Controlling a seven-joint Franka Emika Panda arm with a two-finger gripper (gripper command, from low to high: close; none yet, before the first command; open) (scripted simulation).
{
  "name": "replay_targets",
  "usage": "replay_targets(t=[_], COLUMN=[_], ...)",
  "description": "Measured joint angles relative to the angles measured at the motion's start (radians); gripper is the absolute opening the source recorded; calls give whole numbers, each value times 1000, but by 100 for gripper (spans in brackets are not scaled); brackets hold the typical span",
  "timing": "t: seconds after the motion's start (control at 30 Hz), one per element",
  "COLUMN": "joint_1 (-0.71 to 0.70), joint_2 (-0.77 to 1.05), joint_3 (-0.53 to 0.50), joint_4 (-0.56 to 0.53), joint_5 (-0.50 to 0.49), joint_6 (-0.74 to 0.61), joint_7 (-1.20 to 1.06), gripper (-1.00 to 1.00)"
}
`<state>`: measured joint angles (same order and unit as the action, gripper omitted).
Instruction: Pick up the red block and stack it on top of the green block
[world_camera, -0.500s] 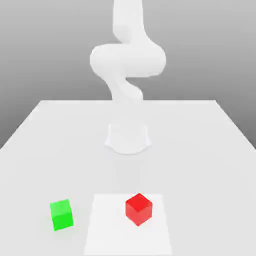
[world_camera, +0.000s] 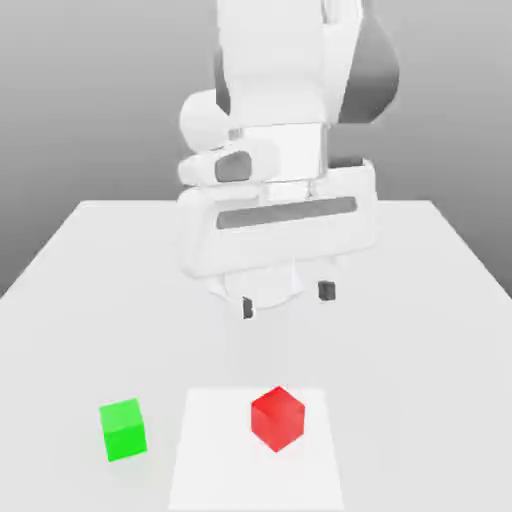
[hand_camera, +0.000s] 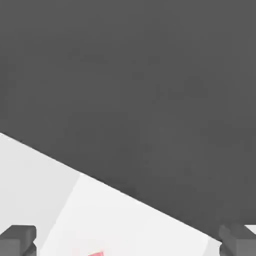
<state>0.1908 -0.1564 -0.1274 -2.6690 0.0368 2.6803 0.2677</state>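
Note:
The red block (world_camera: 277, 418) is a small bright-red cube resting on a paler square patch (world_camera: 210, 460) near the table's front. Left of it in the exterior view sits the green block (world_camera: 124, 429), about the same size. My gripper (world_camera: 287, 299) hangs well above the table, above and slightly behind the red block, its two dark fingertips (world_camera: 326, 291) spread wide apart and nothing between them. In the hand view a sliver of the red block (hand_camera: 95, 253) shows at the picture's edge between the two fingertips (hand_camera: 18, 239).
The white table (world_camera: 440, 300) stretches back to the arm's round base (world_camera: 262, 287). The arm's large white hand and wrist (world_camera: 280, 215) fill the upper middle of the exterior view. A grey backdrop lies beyond the table's far edge.
The hand has swung forward and down into the exterior view, now hanging over the table behind the red block. Both blocks are where they were.

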Motion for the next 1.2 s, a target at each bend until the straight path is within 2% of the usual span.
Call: replay_targets(t=[0.13,0.33,0.37,0.6,0.8,1.2], joint_1=[11,-23,-35,-39,-29,-350], joint_2=[143,358,392,399,209,158], joint_3=[0,50,64,69,41,-118], joint_4=[-81,-72,-67,-66,-94,20], joint_5=[-21,33,44,45,-23,-35], joint_6=[87,262,291,296,135,-31], joint_7=[-97,-163,-171,-171,-121,-139], gripper=[0,0,-100,-100,-100,-100])
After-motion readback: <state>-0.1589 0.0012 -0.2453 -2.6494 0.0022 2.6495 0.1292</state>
